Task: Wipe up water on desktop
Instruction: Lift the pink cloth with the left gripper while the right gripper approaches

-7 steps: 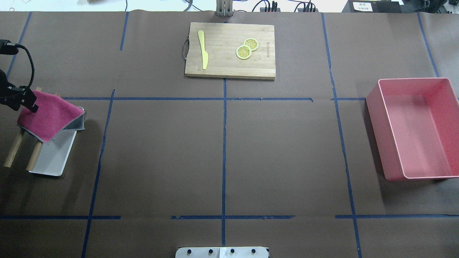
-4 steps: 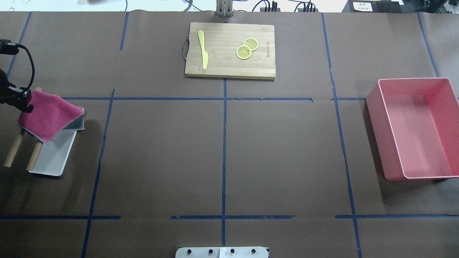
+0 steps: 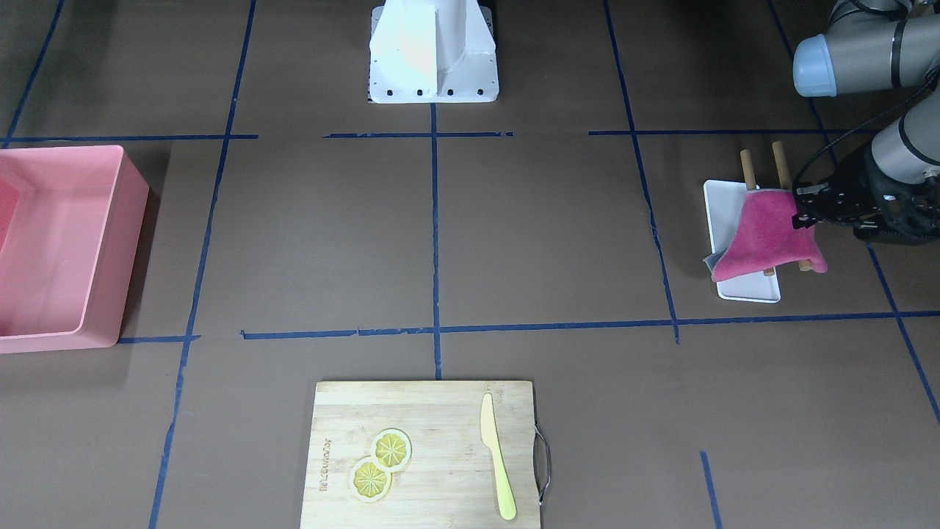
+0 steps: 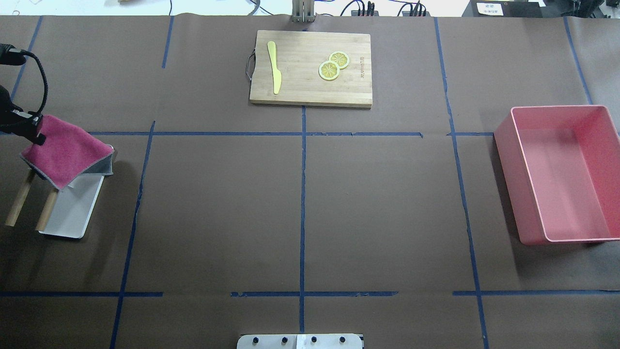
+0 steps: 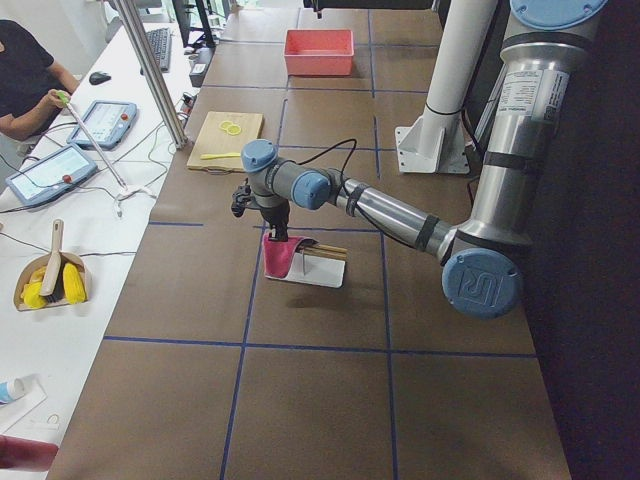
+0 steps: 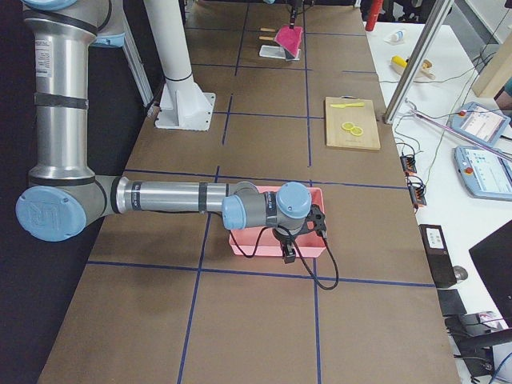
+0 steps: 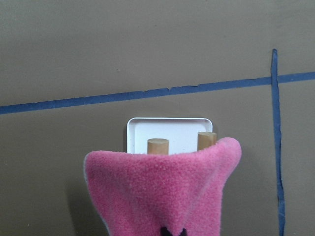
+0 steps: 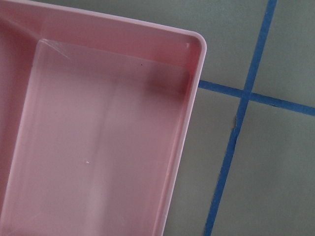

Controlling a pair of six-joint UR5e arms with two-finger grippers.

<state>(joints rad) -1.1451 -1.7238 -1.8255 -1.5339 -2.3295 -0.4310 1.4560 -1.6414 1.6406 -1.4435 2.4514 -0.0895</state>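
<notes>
We're fetching the cloth (image 4: 65, 154) — left gripper (image 4: 35, 136) clamped on its edge, cloth hanging over the 2 rods (image 4: 18, 207) and tray (image 4: 72, 218). Next — carry it out, press flat onto the desktop (image 4: 218, 208).

Quick count: one pink cloth (image 4: 65, 152), one white tray (image 4: 72, 213), two wooden dowels (image 4: 18, 203), one bamboo cutting board (image 4: 310, 89), two lemon slices (image 4: 329, 71), one yellow knife (image 4: 274, 68), one pink bin (image 4: 508, 174).

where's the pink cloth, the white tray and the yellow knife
pink cloth (image 4: 65, 154): overhead view, middle of its top face
white tray (image 4: 75, 212): overhead view, bare floor below the cloth
yellow knife (image 4: 274, 68): overhead view, middle of its length
</notes>
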